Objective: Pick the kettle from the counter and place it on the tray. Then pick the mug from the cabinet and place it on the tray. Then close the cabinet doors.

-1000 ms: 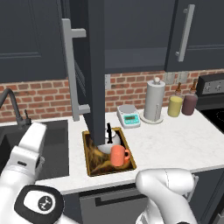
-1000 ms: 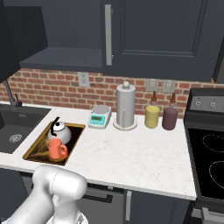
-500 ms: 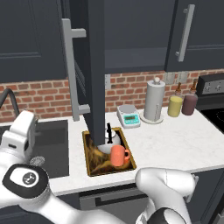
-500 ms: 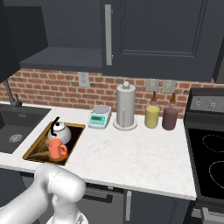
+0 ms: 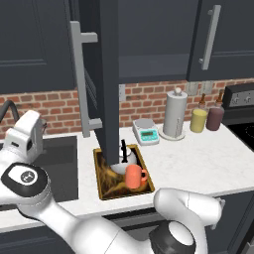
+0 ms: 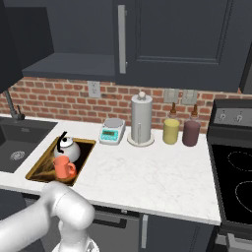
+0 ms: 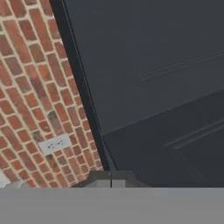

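Observation:
The dark tray [image 5: 105,184] [image 6: 39,170] lies on the white counter [image 5: 198,163] [image 6: 147,177] beside the sink. On the tray stand the silver kettle [image 5: 128,158] [image 6: 67,148] and, in front of it, the coral mug [image 5: 134,176] [image 6: 62,168]. The cabinet [image 6: 74,64] shows its bare shelf. One of the cabinet doors [image 5: 107,74] stands open, edge-on, above the tray; the other door [image 6: 167,39] is closed. My white hand [image 5: 27,135] hangs at the left over the sink. My gripper [image 7: 111,178] is shut on nothing and faces brick wall and a navy panel.
A dark sink [image 5: 59,158] [image 6: 17,145] lies left of the tray. A green scale [image 6: 111,131], a paper-towel roll [image 6: 141,118], a yellow jar [image 6: 171,130] and a dark-red jar [image 6: 191,132] line the backsplash. A stove [image 6: 234,172] sits at the right.
The arm has swung left and the hand has risen over the sink. Kettle, mug, tray and doors have not moved.

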Available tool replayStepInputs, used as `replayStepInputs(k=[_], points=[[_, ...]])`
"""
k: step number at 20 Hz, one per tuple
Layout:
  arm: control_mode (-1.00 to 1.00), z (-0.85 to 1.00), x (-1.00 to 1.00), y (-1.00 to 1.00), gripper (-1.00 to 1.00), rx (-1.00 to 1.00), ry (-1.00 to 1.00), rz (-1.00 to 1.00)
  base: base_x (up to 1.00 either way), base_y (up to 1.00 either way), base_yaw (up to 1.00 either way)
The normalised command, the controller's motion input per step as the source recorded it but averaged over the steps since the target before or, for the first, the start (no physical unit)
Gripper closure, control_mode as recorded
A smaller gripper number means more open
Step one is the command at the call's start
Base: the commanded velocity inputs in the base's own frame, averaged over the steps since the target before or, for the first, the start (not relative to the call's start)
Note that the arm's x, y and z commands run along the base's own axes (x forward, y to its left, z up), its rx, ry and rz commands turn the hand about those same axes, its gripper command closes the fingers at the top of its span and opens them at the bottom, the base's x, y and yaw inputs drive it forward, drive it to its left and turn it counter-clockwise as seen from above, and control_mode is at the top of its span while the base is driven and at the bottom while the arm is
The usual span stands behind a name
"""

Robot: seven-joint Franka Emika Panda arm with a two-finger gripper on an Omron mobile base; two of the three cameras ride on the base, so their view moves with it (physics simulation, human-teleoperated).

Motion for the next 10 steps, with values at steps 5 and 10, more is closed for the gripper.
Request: replayStepInputs(k=[5, 10], points=[[-1.00, 0.04, 0.08, -0.15, 1.00, 0.00, 0.00, -0.14, 0.00, 0.00, 0.00], [-1.00, 0.27, -0.19, -0.53, 1.00, 0.00, 0.01, -0.15, 0.00, 0.00, 0.00]])
